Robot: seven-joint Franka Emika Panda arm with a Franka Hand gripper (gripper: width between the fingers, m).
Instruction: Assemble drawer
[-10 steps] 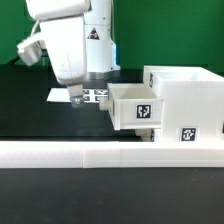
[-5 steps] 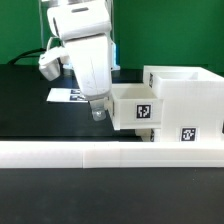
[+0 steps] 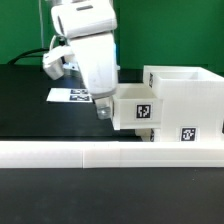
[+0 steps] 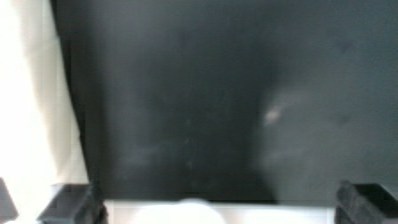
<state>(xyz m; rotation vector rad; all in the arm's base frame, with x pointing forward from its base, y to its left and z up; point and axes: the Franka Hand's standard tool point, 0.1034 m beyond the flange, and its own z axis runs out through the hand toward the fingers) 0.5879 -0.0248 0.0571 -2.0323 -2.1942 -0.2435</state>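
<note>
We see the gripper (image 3: 104,112) just at 9 o'clock of the small box (image 3: 134,108) half-seated in the housing (image 3: 186,105) — jaws wide, holding nothing — and judge that 1 skewed push could jam that box

Bench layout, exterior view:
- Long rail (image 3: 110,153): lies along the bench's front edge, spanning it end to end
- Drawer housing (image 3: 185,105): stands toward the front right corner, directly behind the rail
- Small open-topped box (image 3: 133,106): partly inside the housing, projecting from its side toward the bench's middle
- Gripper (image 3: 103,112): hangs from the arm just beside the box's outer end, on the side away from the housing; contact cannot be judged
- Marker board (image 3: 68,96): lies flat on the bench behind the gripper, toward the back edge, partly hidden by the arm
- Wrist view: fingertips (image 4: 68,204) on either side of the box's white knob
</note>
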